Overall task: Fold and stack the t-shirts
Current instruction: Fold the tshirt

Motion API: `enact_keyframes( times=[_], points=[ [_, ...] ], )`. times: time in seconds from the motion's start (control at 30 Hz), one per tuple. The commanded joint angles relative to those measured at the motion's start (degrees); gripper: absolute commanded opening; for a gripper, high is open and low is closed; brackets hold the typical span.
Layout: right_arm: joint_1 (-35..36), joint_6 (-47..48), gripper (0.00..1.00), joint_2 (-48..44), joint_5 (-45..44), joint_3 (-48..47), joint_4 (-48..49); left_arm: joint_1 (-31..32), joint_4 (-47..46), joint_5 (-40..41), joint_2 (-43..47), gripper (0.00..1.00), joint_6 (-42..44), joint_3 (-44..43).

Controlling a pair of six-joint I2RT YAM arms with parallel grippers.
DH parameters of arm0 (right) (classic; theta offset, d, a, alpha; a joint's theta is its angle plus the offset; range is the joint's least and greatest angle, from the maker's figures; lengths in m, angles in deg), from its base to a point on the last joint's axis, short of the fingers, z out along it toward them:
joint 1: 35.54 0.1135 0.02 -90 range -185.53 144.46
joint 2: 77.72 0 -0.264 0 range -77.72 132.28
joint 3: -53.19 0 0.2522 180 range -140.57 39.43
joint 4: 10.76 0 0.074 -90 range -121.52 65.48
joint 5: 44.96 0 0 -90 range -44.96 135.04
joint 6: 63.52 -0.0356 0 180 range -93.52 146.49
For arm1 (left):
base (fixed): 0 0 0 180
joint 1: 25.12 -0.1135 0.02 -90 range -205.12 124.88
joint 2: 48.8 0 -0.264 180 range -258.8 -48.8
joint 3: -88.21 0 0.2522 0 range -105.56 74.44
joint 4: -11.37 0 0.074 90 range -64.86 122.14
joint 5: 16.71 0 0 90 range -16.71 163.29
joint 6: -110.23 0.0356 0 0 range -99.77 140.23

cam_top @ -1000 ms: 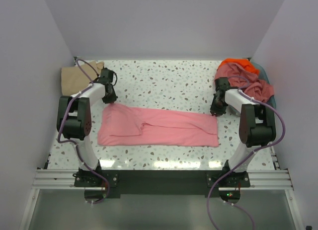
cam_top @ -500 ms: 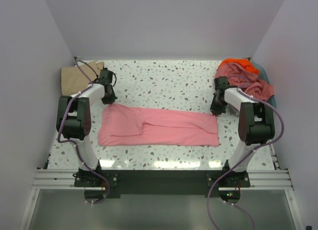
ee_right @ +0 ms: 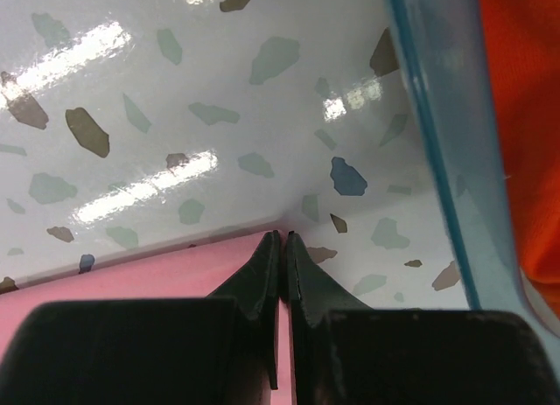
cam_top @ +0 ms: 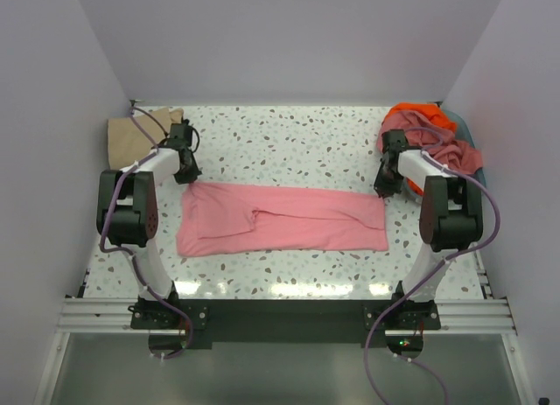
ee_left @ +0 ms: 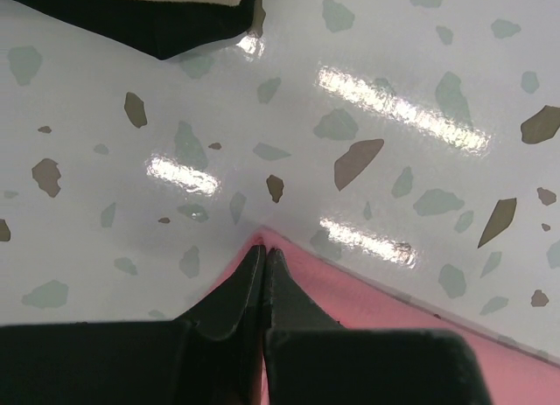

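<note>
- T-shirts, 5 counted: 1 pink t-shirt (cam_top: 284, 217) spread flat in a long band across the mid counter (cam_top: 289, 143). 1 tan t-shirt (cam_top: 131, 138) on 1 black t-shirt at far-left corner. 1 dusty pink t-shirt (cam_top: 442, 151) + 1 orange t-shirt (cam_top: 418, 113) heaped at far right in the blue basket (ee_right: 446, 160).
- Baskets: 1. Arms: 2.
- Left jaws: pinched tight on far-left corner of pink t-shirt, cloth at the very tips.
- Right jaws: pinched tight on its far-right corner. Basket wall just beside the tips, thin strip of counter btwn.
- Edges: pink far edge runs btwn the two jaws. Near edge stops short of counter's near edge. One crease w/ a kink left of centre.
- Room: bare counter from pink far edge to back wall. Narrow margins L + R. Walls close in on 3 sides. Tan t-shirt near left jaws, apart from the pink.
</note>
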Motion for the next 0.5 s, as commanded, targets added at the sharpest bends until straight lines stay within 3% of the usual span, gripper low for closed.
enact_keyframes(
  times=[0.0,0.23,0.27,0.33,0.47],
  points=[
    [-1.2,1.1,0.00,0.3,-3.4,-2.2,-0.3,-1.1,-2.6,1.2,2.9,0.00,1.6,0.7],
    [-1.4,1.4,0.00,1.8,-1.3,-4.0,-0.1,-1.0,-4.2,-2.9,2.6,0.02,2.6,0.1],
    [-1.4,1.4,0.05,1.9,-0.7,-4.6,-0.2,-1.0,-3.8,-3.0,2.6,0.16,2.6,-0.5],
    [-1.4,1.5,0.14,1.8,-0.2,-5.1,-0.6,-0.9,-3.4,-3.1,2.6,0.31,2.5,-1.1],
    [-1.4,2.1,0.46,0.3,1.9,-5.9,-0.8,-0.9,-2.8,-3.5,4.5,0.70,2.2,-2.1]
  ],
)
